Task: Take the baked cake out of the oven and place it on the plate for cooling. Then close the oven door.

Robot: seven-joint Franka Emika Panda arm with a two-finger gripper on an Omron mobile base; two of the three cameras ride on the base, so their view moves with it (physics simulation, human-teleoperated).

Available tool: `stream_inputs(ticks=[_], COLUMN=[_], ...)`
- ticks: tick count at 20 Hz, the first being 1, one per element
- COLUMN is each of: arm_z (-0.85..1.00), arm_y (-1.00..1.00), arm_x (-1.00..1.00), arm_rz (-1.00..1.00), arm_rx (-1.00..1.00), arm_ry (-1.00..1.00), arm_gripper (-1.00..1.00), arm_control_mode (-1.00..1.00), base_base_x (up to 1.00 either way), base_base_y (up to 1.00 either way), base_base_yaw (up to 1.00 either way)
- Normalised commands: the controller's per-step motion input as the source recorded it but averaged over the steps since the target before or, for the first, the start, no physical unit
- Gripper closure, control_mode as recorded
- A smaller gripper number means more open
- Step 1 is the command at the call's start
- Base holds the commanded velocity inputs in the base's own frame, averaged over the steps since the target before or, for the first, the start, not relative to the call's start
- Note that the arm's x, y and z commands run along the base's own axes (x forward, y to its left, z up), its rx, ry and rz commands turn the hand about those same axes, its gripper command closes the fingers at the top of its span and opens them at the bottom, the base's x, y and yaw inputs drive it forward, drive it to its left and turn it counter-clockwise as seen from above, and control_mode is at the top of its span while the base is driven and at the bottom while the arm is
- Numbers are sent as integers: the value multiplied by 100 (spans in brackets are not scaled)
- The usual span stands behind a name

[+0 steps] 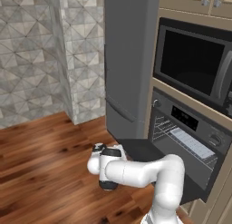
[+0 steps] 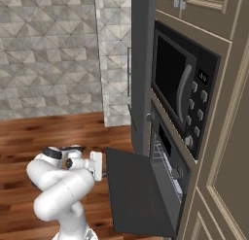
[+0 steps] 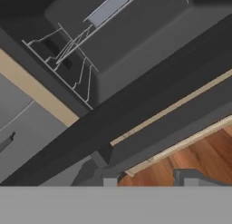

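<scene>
The oven (image 1: pixel 190 141) stands open, and its oven door (image 1: pixel 145 150) (image 2: pixel 138 190) lies folded down flat. My gripper (image 2: pixel 100 166) (image 3: pixel 149 177) is open and sits at the door's outer edge, where the handle runs. Nothing is pinched between the tips. The hand view looks over the door (image 3: pixel 136 105) into the cavity, where wire racks (image 3: pixel 72 51) carry a pale grey tray (image 3: pixel 111 7) (image 1: pixel 192 143). I cannot make out the baked cake in the dim cavity. The plate is out of view.
A microwave (image 1: pixel 195 64) (image 2: pixel 177 88) with a dark window is built in above the oven. A tall grey fridge (image 1: pixel 129 60) stands to the oven's left. Wooden floor (image 1: pixel 45 159) spreads out to the left of the arm, and a tiled wall (image 1: pixel 31 55) rises behind it.
</scene>
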Motion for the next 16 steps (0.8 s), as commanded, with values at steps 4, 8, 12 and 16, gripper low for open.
stream_inputs(ticks=[4, 8, 12, 16], arm_z=[19, 4, 2, 0], arm_y=[-100, -100, -100, -100], arm_x=[63, 32, 33, 61], arm_rz=[-6, -3, -11, -11], arm_rx=[10, 3, 0, 0], arm_ry=[-4, -14, -18, -12], arm_gripper=[-100, -100, -100, -100], arm_control_mode=[-100, -100, -100, -100], base_base_x=[0, 0, 0, 0], base_base_y=[0, 0, 0, 0], base_base_yaw=[0, 0, 0, 0])
